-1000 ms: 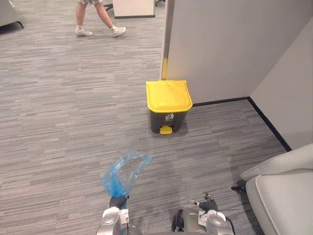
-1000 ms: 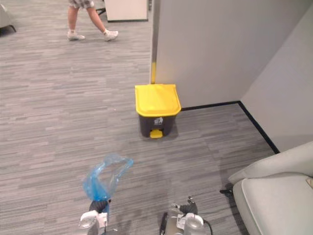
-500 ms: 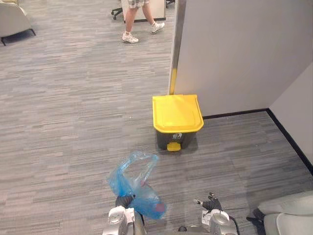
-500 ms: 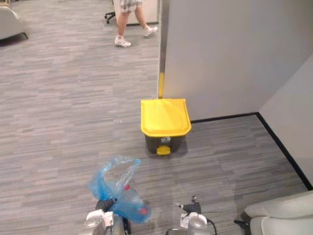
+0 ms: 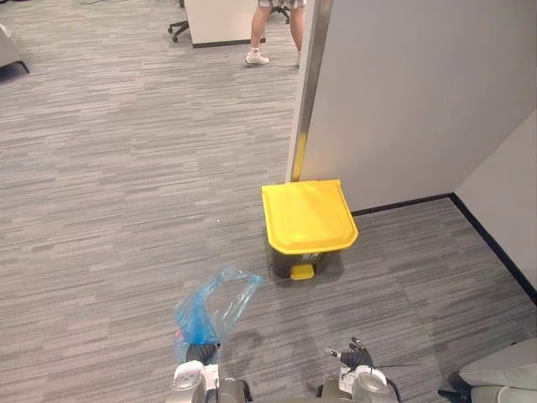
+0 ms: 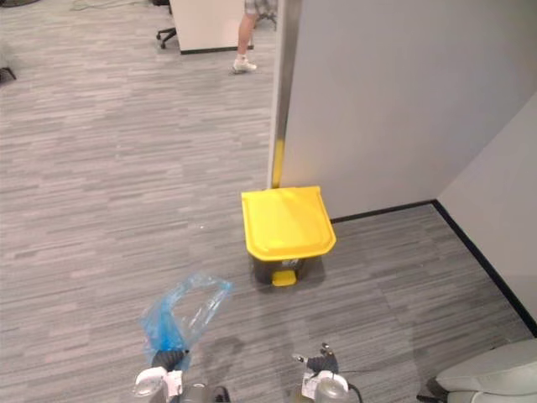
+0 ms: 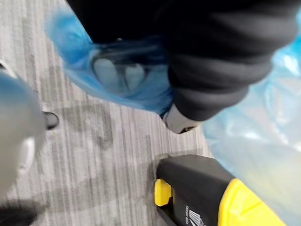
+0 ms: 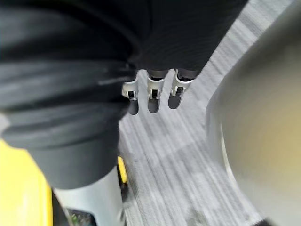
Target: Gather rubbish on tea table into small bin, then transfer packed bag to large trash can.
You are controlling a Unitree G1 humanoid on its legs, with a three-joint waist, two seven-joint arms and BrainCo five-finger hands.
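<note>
On the left, low down, the left robot hand (image 5: 201, 353) had its fingers curled tight on the neck of the blue bag (image 5: 216, 304). The thin bag puffed up past the hand, over the grey floor (image 5: 109, 168). Something small and reddish sat inside it, but I could not tell what.

Far off at the top, a person's legs (image 5: 262, 34) stood by a white desk (image 5: 220, 18).

In the middle stood the large trash can (image 5: 309, 220), close to the grey wall (image 5: 403, 92). Its yellow lid (image 5: 307, 214) was shut. A little yellow pedal (image 5: 301, 271) stuck out at the bottom. The bag was near the can but not over it.

On the right, the right robot hand (image 5: 356, 359) held nothing. Its fingers (image 8: 148, 96) hung loose and fairly straight. A pale seat (image 5: 503, 374) showed in the near corner.

I think the next job was to get the lid up. If the lid stayed shut, the bag would just land on top and slide to the floor. The bag was thin and slippery, so a loose hold could let it drop too soon. A bump on the pedal could push the can away.
</note>
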